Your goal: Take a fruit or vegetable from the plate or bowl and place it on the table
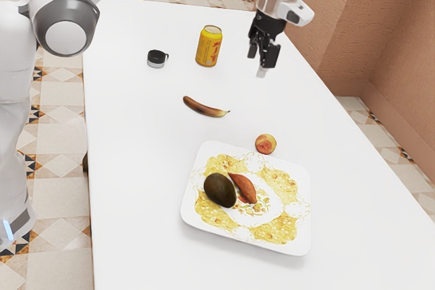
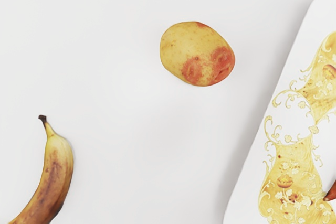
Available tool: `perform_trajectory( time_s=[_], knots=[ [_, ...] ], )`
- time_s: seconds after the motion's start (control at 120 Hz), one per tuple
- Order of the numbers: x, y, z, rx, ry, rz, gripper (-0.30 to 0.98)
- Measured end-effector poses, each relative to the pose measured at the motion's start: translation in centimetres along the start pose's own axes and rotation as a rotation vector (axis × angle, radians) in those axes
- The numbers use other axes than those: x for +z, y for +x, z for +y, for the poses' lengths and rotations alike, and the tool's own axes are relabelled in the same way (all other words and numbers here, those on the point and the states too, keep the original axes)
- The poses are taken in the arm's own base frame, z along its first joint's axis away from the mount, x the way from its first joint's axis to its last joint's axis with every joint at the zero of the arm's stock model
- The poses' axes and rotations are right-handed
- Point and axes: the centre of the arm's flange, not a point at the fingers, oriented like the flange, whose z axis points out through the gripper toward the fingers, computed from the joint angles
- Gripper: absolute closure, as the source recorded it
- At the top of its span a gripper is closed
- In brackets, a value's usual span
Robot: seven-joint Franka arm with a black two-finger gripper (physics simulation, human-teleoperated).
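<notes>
Two items of produce on the plate, either of which fits the task. Item one: avocado, egg-shaped, very dark green-brown, smooth. Item two: sweet potato, reddish brown, slimmer, tapering to a point. They lie close beside each other on the yellow-and-white pattern, nearer the plate's edge at the exterior view's left.

Claw: raised above the desk, fingers spread, nothing between them. Both items sit lower than the claw and well off to one side of it, toward the exterior camera. In the wrist view, a tip of the sweet potato shows at the picture's edge.

Between claw and plate: a yellow potato with red patches, on the desk just beside the plate. Also on the desk: browned banana, yellow can standing upright, small black-topped container.
</notes>
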Motion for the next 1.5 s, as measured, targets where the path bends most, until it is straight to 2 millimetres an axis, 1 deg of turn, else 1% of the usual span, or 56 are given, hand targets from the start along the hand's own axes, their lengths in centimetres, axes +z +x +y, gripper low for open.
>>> perform_trajectory(
  time_s=[0.517,0.608,0.7,0.75,0.817,0.95,1.042,1.133,1.208,1.267,1.325,1.392,1.458,1.5],
  knots=[
    [0.1,0.3,-0.6,0.017,-0.016,0.016,0.00],
    [0.4,0.8,-0.3,0.076,-0.015,0.025,0.00],
    [0.6,1.7,0.6,0.182,-0.010,0.041,0.00],
    [0.1,1.6,1.5,0.246,-0.011,0.056,0.00],
    [-0.5,1.6,3.2,0.339,-0.010,0.070,0.00],
    [-0.3,1.4,6.6,0.510,-0.003,0.065,0.00],
    [1.8,-1.7,7.7,0.610,-0.022,0.017,0.00],
    [4.2,-4.0,8.8,0.703,-0.019,-0.018,0.00],
    [6.1,-4.8,9.9,0.773,-0.008,-0.029,0.00],
    [7.9,-5.2,11.1,0.828,-0.005,-0.037,0.00],
    [9.4,-5.8,13.0,0.892,-0.002,-0.040,0.00],
    [11.0,-7.1,16.0,0.979,0.000,-0.042,0.00],
    [12.1,-8.4,19.3,1.066,0.007,-0.037,0.00],
    [12.7,-8.9,20.7,1.107,0.010,-0.032,0.00]
  ],
)
